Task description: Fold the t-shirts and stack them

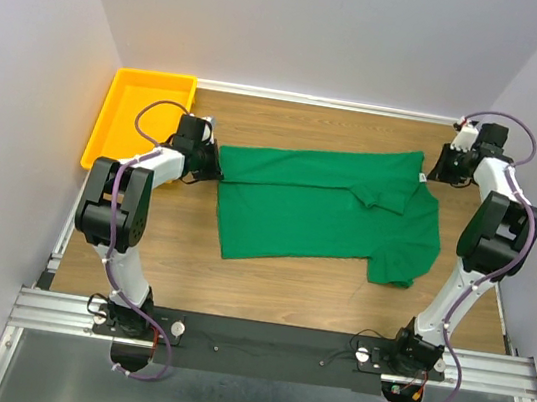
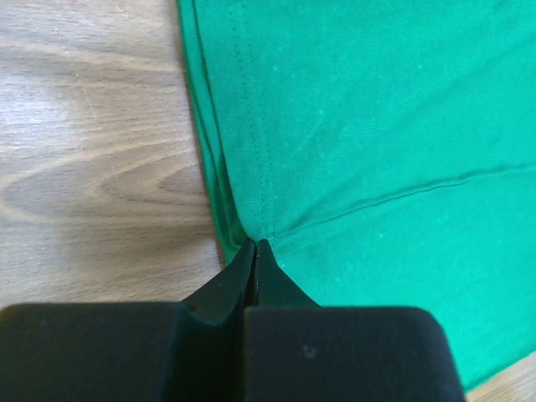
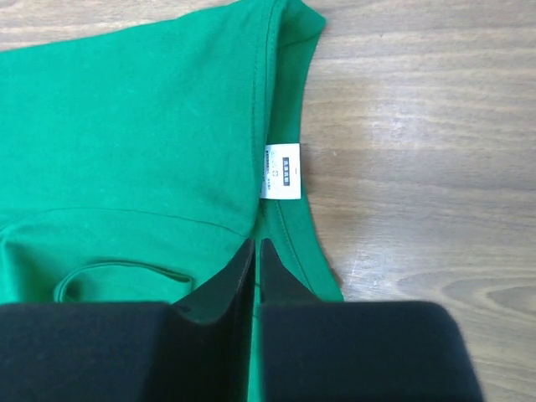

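The green t-shirt (image 1: 317, 213) lies spread across the wooden table, its far long edge folded over toward the middle and one sleeve sticking out at the near right. My left gripper (image 1: 215, 165) is at the shirt's left edge, shut on the doubled hem (image 2: 243, 167); creases run out from its tip (image 2: 255, 244). My right gripper (image 1: 437, 172) is at the shirt's far right corner, its jaws pressed together just above the cloth (image 3: 126, 126) by the white neck label (image 3: 281, 171). The tip of the right gripper also shows in its wrist view (image 3: 256, 243).
An orange tray (image 1: 146, 107) stands at the far left of the table, right behind the left arm. Bare wood (image 1: 286, 290) lies between the shirt and the arm bases. White walls close in the table on three sides.
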Controlling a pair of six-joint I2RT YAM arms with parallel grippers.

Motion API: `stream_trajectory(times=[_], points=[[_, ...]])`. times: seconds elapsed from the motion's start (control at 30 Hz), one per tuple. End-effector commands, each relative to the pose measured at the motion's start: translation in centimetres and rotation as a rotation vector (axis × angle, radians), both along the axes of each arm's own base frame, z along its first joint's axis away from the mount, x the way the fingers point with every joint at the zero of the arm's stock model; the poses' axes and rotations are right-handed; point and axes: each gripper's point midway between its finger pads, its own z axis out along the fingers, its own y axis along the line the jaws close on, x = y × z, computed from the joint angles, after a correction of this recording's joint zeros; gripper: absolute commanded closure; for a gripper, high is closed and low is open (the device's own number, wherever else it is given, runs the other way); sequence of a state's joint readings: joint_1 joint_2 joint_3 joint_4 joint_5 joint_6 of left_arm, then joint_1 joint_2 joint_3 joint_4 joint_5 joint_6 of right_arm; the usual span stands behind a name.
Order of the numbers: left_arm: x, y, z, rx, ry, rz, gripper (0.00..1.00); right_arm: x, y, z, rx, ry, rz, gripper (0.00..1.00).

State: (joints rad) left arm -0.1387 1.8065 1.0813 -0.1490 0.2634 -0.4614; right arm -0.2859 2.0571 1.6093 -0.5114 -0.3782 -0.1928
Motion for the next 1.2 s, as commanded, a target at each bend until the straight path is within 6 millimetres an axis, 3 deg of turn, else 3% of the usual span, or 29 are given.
stream_trajectory(times=[0.0,0.1,0.5,0.57,0.7,1.0,1.17], points=[[-0.1,-0.3,1.2,-0.023,-0.041,-0.029,1.00,0.6,-0.7,-0.3,0.013,0.003,-0.034,0.84],[0.0,-0.4,1.1,-0.028,-0.040,-0.031,1.00,1.1,-0.1,-1.2,0.068,0.019,-0.042,0.71],[0.3,-0.7,1.0,-0.032,-0.038,-0.040,1.00,1.0,2.0,-4.3,0.214,0.100,-0.029,0.70],[0.2,-0.7,0.9,-0.033,-0.037,-0.041,1.00,0.8,2.2,-4.6,0.222,0.109,-0.026,0.74],[0.2,-0.7,0.8,-0.033,-0.035,-0.041,1.00,1.0,1.7,-4.2,0.190,0.094,-0.029,0.95],[0.1,-0.3,0.3,-0.009,-0.027,-0.031,1.00,3.9,-1.6,-1.2,0.042,0.008,-0.091,0.99],[0.0,-0.2,0.0,-0.010,-0.021,-0.033,1.00,4.0,-1.8,-1.9,0.039,0.020,-0.096,0.99]])
